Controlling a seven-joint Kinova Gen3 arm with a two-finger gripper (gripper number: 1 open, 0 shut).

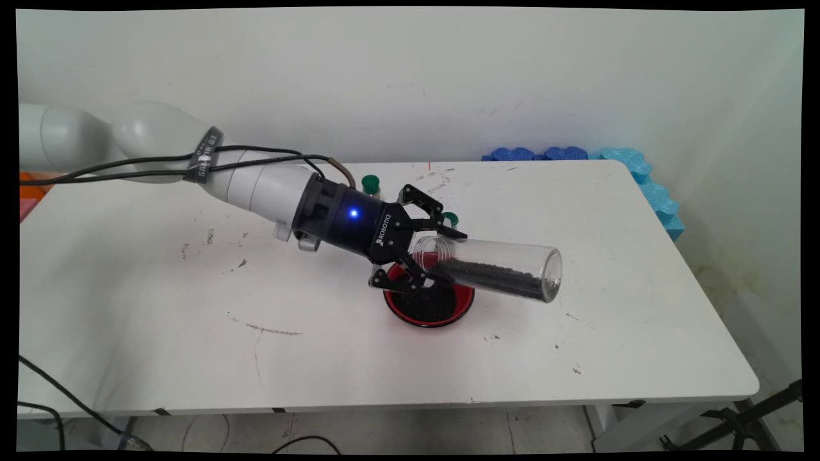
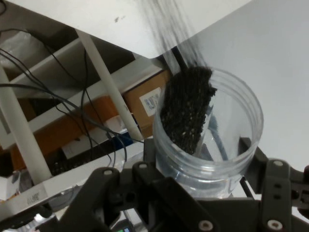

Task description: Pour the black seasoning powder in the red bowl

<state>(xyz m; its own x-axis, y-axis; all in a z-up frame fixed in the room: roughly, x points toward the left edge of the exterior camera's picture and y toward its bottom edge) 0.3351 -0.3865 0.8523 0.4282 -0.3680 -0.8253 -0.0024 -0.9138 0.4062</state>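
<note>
My gripper (image 1: 430, 259) is shut on a clear glass jar (image 1: 493, 266), held lying almost level above the table, its open mouth towards the hand and its base pointing right. Black granules (image 1: 493, 276) lie along the jar's lower side. Under the jar's mouth stands a red bowl (image 1: 467, 303) with black granules in it. In the hand view the jar (image 2: 227, 130) sits between the fingers (image 2: 251, 147), a mass of granules (image 2: 186, 108) clings to its wall, and a blurred streak of them runs up from the jar's rim.
Two small green-capped bottles (image 1: 371, 184) (image 1: 451, 219) stand behind the gripper. Blue foam pieces (image 1: 640, 173) line the table's far right corner. Dark specks and scuffs mark the white table (image 1: 192, 307).
</note>
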